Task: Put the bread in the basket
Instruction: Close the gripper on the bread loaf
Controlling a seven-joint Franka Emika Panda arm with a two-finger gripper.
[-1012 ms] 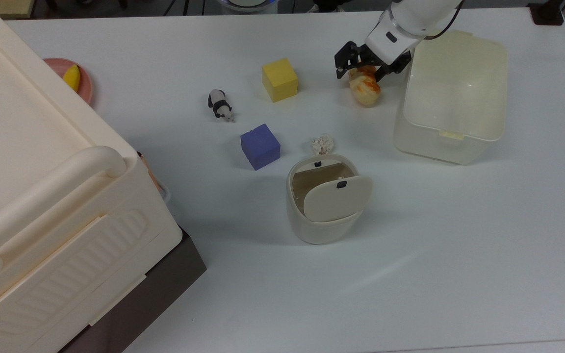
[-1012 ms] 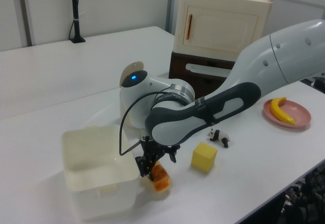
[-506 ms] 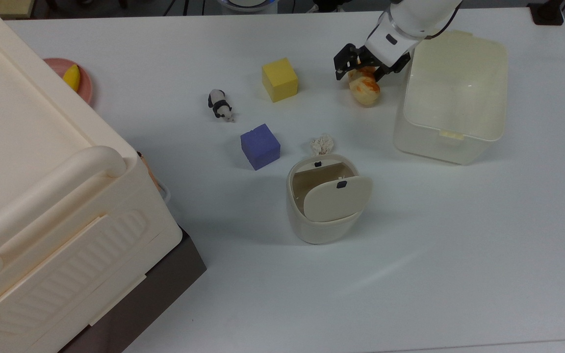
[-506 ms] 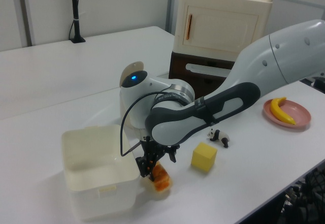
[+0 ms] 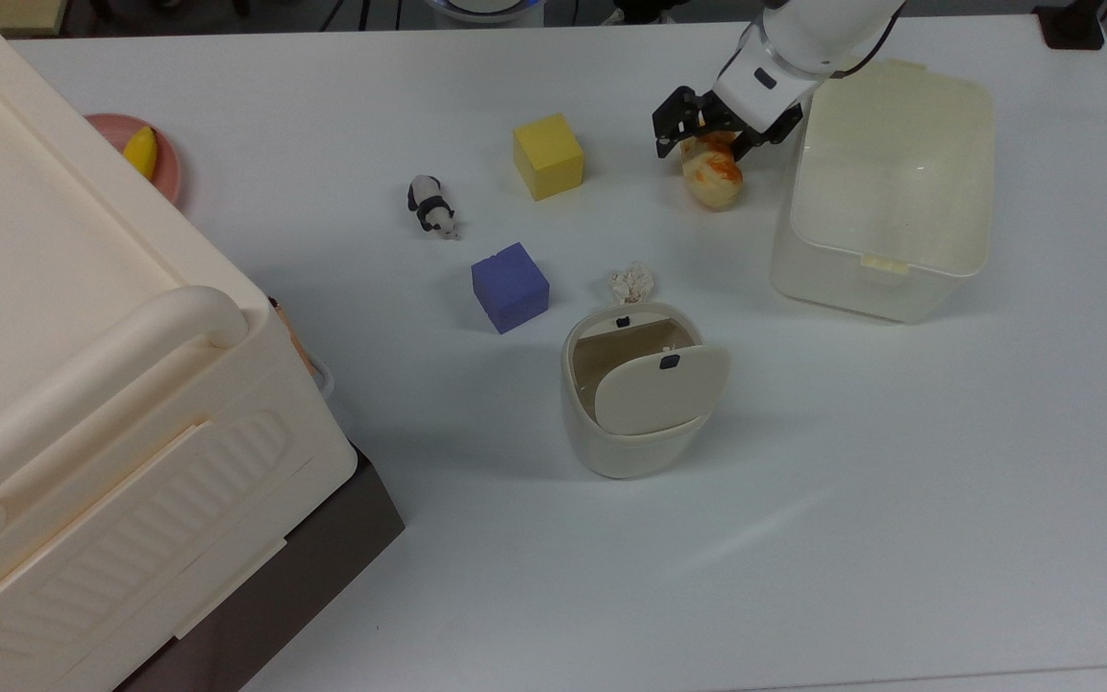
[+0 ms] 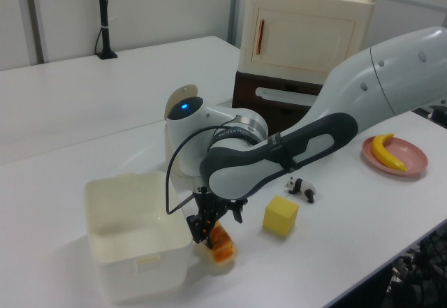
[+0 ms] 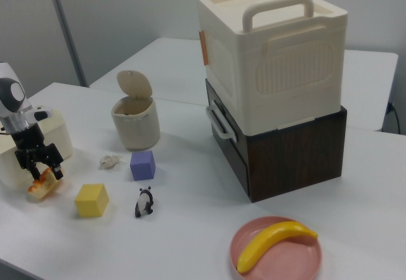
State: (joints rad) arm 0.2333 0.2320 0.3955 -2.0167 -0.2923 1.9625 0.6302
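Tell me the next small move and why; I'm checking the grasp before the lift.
Probably lower and close on the bread. The gripper sits over one end of the bread, which seems to rest on the table right beside the basket. The basket's wall stands between them, so the bread likely has to rise above the rim before moving across. The gripper is still open, so there is no grip yet.

Two foam cubes (image 5: 548,155), one bread (image 5: 713,177), one basket (image 5: 885,248), one banana (image 7: 275,242)

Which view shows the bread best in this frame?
The top view: the bread lies mostly bare below the gripper, beside the basket. The left view shows its orange side under the arm; the right view shows it far off.
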